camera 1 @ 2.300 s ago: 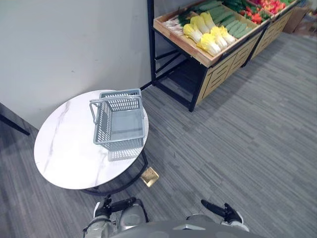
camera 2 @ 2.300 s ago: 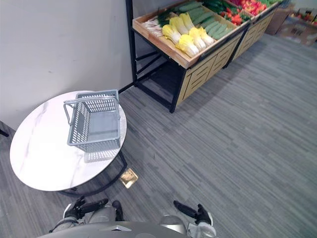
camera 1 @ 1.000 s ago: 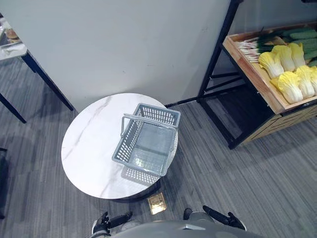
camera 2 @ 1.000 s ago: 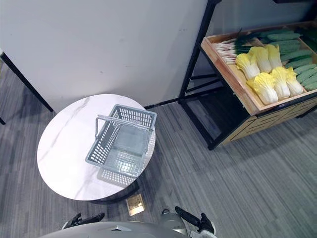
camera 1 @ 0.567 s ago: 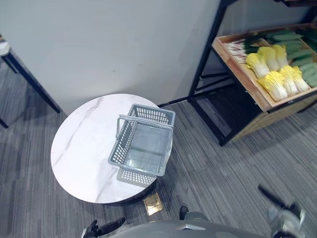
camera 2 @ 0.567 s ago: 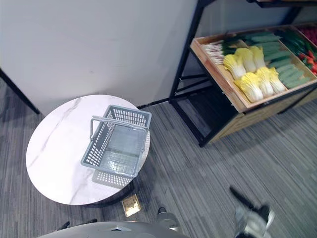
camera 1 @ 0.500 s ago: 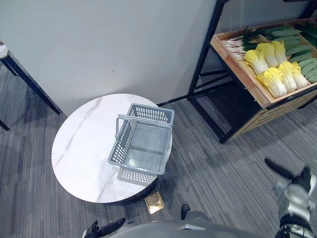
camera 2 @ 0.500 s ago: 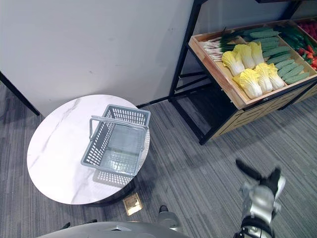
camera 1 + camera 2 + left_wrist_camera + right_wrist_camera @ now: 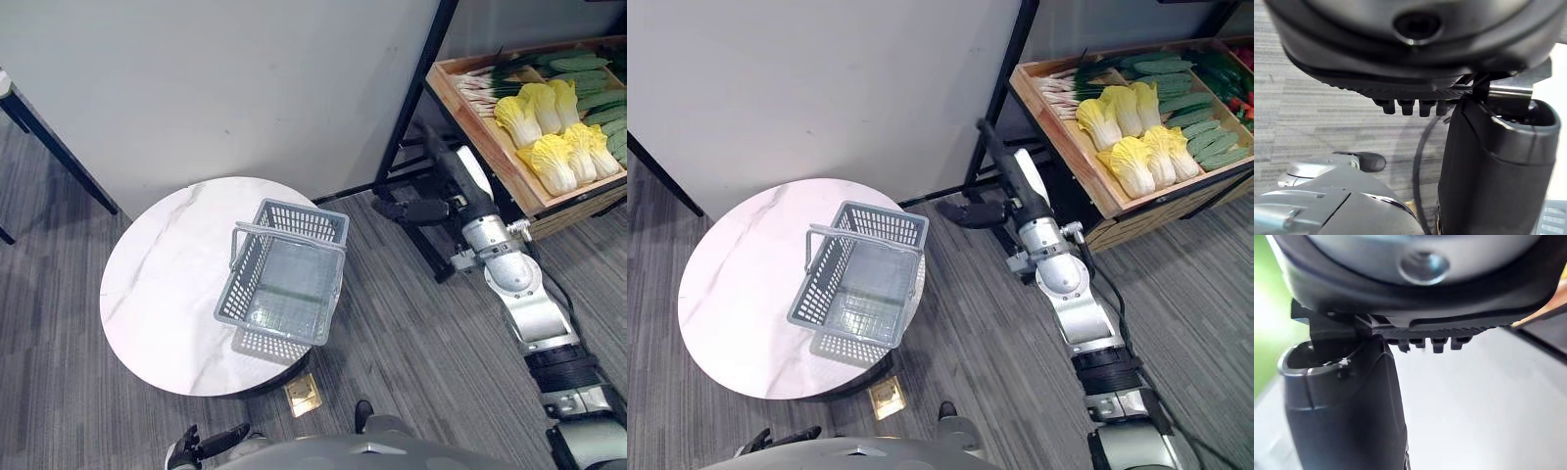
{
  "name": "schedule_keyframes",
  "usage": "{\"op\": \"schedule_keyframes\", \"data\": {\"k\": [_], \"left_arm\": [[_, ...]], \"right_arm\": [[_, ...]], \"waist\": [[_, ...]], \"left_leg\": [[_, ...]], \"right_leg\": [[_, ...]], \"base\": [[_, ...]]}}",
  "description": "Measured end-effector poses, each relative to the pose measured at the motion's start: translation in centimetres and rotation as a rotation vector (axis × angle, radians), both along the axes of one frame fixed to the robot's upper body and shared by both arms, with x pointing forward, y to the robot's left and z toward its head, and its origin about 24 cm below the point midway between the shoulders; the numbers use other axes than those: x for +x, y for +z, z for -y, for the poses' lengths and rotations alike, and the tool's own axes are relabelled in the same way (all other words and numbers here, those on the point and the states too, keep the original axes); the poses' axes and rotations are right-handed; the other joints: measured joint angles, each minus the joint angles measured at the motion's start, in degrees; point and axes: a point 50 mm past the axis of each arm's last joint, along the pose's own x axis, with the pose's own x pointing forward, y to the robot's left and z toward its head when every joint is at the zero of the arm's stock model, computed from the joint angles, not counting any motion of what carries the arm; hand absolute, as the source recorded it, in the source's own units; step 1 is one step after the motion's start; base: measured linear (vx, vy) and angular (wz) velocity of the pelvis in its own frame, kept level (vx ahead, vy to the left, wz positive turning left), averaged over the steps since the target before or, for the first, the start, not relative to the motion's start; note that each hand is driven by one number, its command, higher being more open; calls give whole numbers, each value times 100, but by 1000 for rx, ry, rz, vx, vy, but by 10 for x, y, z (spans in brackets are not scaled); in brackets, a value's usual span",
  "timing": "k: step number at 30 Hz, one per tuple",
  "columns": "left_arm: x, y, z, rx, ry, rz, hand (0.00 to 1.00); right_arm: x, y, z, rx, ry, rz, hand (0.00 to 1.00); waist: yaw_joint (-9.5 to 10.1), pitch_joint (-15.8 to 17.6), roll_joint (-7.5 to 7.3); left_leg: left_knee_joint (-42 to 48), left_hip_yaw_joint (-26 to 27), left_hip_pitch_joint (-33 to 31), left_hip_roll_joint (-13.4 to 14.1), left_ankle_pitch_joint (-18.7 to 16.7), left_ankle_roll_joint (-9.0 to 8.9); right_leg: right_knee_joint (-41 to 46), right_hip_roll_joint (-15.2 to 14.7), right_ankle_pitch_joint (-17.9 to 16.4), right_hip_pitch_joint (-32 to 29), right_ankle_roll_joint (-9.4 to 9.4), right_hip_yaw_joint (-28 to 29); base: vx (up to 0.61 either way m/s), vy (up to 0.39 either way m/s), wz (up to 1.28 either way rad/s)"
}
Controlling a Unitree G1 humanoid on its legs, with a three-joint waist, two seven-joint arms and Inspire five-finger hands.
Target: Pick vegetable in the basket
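Observation:
An empty grey plastic basket [image 9: 284,272] with its handle up stands on the right part of a round white marble table [image 9: 162,284]. Yellow cabbages [image 9: 549,127], scallions [image 9: 480,83] and green cucumbers [image 9: 578,64] lie in a wooden crate [image 9: 490,147] on a rack at the upper right. My right hand [image 9: 443,166] is raised in the air between the basket and the crate, fingers straight, thumb [image 9: 404,210] pointing toward the basket, holding nothing. My left hand [image 9: 206,446] hangs low at the bottom edge with straight fingers.
The black metal frame [image 9: 416,93] of the rack stands just behind my right hand. A grey wall [image 9: 245,88] runs behind the table. A dark table leg [image 9: 54,147] shows at the far left. A brass floor plate [image 9: 301,394] lies by the table's base.
My right arm has swung up from low at the right to the gap between basket and rack. The camera has shifted a little; basket and table have not moved.

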Motion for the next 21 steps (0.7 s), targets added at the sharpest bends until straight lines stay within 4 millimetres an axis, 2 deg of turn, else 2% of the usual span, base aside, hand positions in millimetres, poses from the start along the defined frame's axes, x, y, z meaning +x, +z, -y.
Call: {"op": "schedule_keyframes", "data": {"k": [4,12,15,20,21], "left_arm": [[2,0,1,-4,-3,5,100],[6,0,2,-6,-10,12,100],[8,0,3,-6,-15,18,100],[12,0,2,-6,-20,26,100],[12,0,2,-7,-20,26,100]], "right_arm": [[7,25,-22,-70,140,59,100],[11,31,-59,-190,317,51,100],[18,28,-66,-229,340,21,100],[36,2,-69,-201,306,-105,100],[39,-8,-68,-181,292,-159,100]], "waist": [[47,-13,-31],[141,-16,-35],[220,-38,-67],[336,-62,-101],[363,-64,-102]], "left_leg": [[-1,39,-2,7,0,0],[0,37,-25,20,1,0],[23,40,-97,19,4,5],[38,35,-118,17,12,11],[39,30,-120,13,14,13]], "right_leg": [[-59,19,34,2,-3,47],[-100,35,72,0,-28,49],[-201,40,151,-17,-29,80],[-284,40,246,-2,-64,79],[-285,33,257,0,-60,76]], "base": [[-14,4,-5],[0,0,0],[-2,3,-1],[0,0,0],[0,0,0]]}}
